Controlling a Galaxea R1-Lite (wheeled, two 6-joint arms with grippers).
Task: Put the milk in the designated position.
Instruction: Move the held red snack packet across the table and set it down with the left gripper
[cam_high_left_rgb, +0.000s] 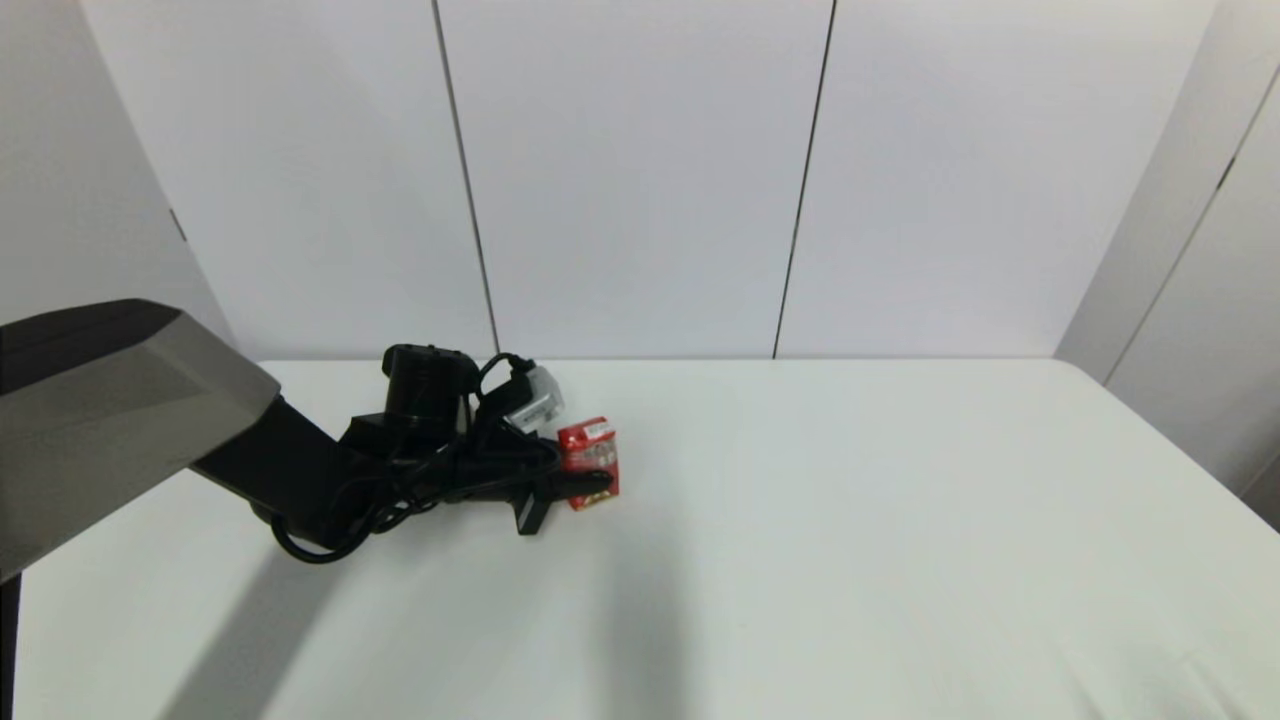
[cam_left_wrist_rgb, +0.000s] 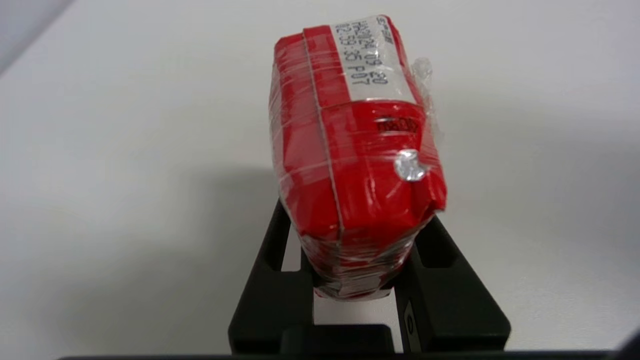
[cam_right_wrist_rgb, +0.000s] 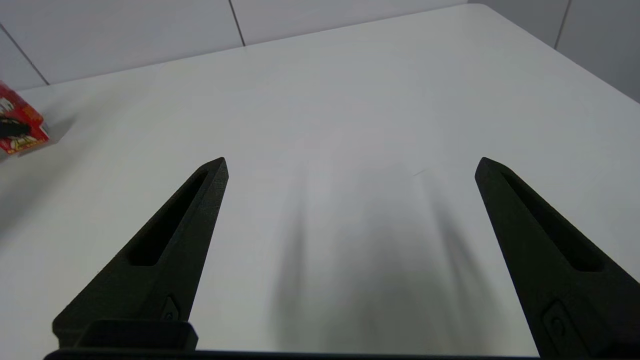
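White desk (cam_high_left_rgb: 850, 520), your view: milk (cam_high_left_rgb: 589, 463) upright at left-centre, clenched in left tool (cam_high_left_rgb: 580, 487), fingers (cam_left_wrist_rgb: 272, 295) flanking carton. Right tool (cam_right_wrist_rgb: 350, 170) released, fingers spread, well apart from it.

One milk carton (cam_high_left_rgb: 589, 463), red with a single white label on top, is the only item on one white surface (cam_high_left_rgb: 850, 520). Two grippers are in the pictures: the left gripper (cam_high_left_rgb: 575, 487), seen from the head camera, and the right gripper (cam_right_wrist_rgb: 350, 167), seen only from its own wrist camera. Each gripper carries two black fingers (cam_right_wrist_rgb: 170, 240), four in all. Behind the surface stand white wall panels (cam_high_left_rgb: 640, 170), with two dark vertical seams dividing the back wall into three sections.
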